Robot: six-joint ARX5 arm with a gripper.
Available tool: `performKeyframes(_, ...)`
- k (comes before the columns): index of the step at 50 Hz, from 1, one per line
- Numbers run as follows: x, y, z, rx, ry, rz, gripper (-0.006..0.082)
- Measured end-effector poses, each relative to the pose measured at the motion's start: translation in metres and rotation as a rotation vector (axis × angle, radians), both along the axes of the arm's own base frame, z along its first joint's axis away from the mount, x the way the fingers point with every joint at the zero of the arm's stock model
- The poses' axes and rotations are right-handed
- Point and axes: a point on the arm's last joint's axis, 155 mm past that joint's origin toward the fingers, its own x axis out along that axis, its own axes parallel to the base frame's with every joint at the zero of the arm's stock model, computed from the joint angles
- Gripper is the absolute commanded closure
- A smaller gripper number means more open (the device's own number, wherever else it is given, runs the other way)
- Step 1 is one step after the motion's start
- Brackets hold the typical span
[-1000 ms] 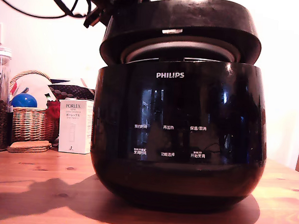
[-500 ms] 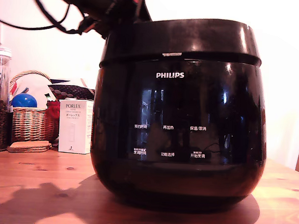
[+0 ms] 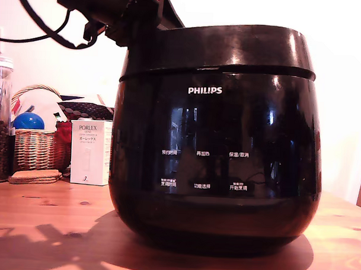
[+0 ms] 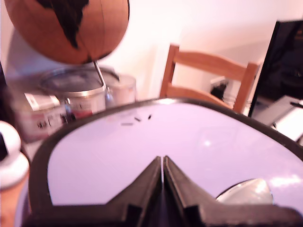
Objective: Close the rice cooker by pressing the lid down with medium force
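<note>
Lid now sits flush on rice cooker; gripper pressed closed, empty.

The large glossy black rice cooker fills the middle of the wooden desk, blocking passage across it. At the exterior view's left, a white carton, a woven wicker basket, a glass jar and flat cork coasters crowd the far side. The near desk in front of them lies open. Beyond the closed black lid, a wooden chair and steel pots stand.
</note>
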Motion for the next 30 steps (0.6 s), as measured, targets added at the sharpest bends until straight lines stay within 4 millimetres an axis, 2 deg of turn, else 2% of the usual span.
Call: performKeyframes(30, 0.012, -0.017, -0.010, -0.001, -0.029, -0.007, 0.0791)
